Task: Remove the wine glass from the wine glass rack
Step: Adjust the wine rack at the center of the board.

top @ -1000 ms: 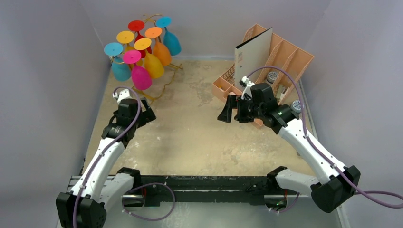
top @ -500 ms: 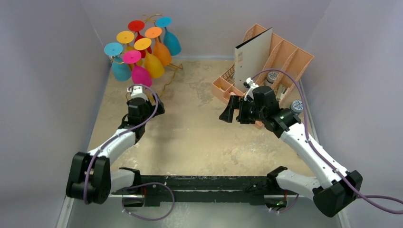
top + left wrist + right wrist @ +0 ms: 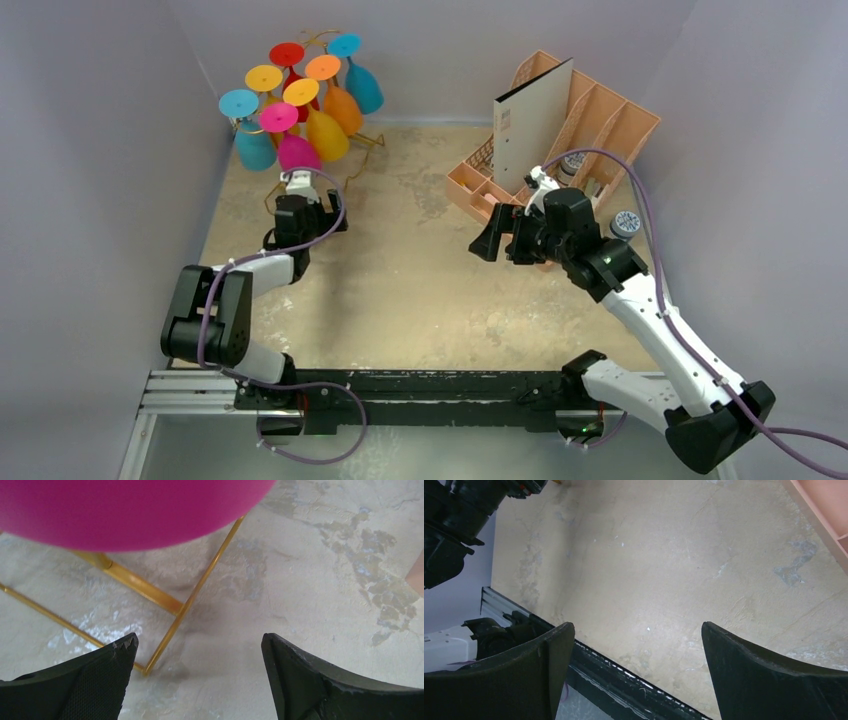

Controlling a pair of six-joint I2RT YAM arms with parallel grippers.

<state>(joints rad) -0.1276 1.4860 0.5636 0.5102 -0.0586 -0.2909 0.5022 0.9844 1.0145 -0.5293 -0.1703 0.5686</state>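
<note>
Where the arms work, a beige table (image 3: 420, 300) is seen, its surface mottled with worn grey patches and scuffs. It is closed in on three sides by plain, pale lilac walls (image 3: 100, 150). A black rail (image 3: 430, 384) is fixed along the near edge.

At the far left corner the gold wire rack (image 3: 142, 589) is stood on the table. Bright glasses (image 3: 325, 135) in blue, yellow, red, orange and magenta are hung on it. The lowest and nearest of them is the magenta glass (image 3: 125, 510), and its bowl is seen just ahead of and above the left gripper (image 3: 198, 640). The fingers (image 3: 70, 685) are spread wide, with only the table and the rack's base wire between them, and the glass is not touched.

The right gripper (image 3: 638, 626) is held over the right half of the table, likewise spread, with nothing gripped. Behind it, at the far right, a peach organiser (image 3: 610, 115) is placed with a white folder (image 3: 530, 115) upright in it.

Compared with a second ago, the left arm has been stretched forward. Its gripper, then already near the rack, has been brought lower and a little further in, and its elbow has been lowered toward the table. The right arm has been shifted only slightly to the right. The glasses are unmoved on the rack.
</note>
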